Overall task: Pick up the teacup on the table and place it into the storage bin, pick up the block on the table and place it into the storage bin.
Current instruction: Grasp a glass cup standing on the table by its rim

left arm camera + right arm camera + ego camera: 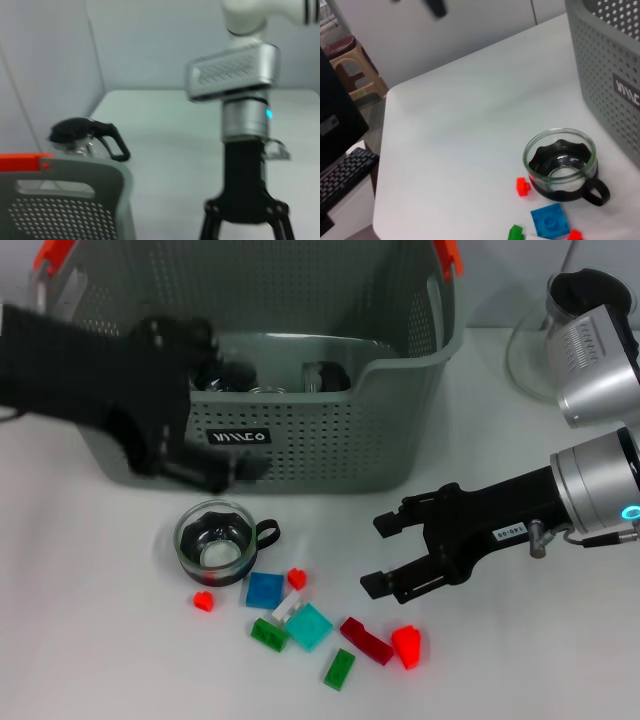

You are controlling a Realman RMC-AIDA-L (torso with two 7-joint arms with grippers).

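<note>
Lying nearest the robot, a scatter of small blocks [300,625] in red, green, blue and white rested on the bench [90,640], none yet lifted. Just beyond them the teacup [215,542], clear glass with a dark base and handle, stood upright on the bench, close before the bin [330,440] but outside it. Judged from this, both halves of the task remained to be done: neither the cup nor a block was seen in transit. Dark and glassy items showed over the bin's front rim, but what they were could not be told.

The right hand [378,552] hovered low over the bench beside the blocks, its fingers spread wide and holding nothing. The left hand [225,472] hung blurred before the bin's front wall, above the cup, its fingers spread.

The bench was plain white and matte. Farther right stood a glass pot [565,325] with a black lid and handle. Past the bench edge, the right wrist view showed a pale wall, a wooden stool [355,65] and a black keyboard [342,177].
</note>
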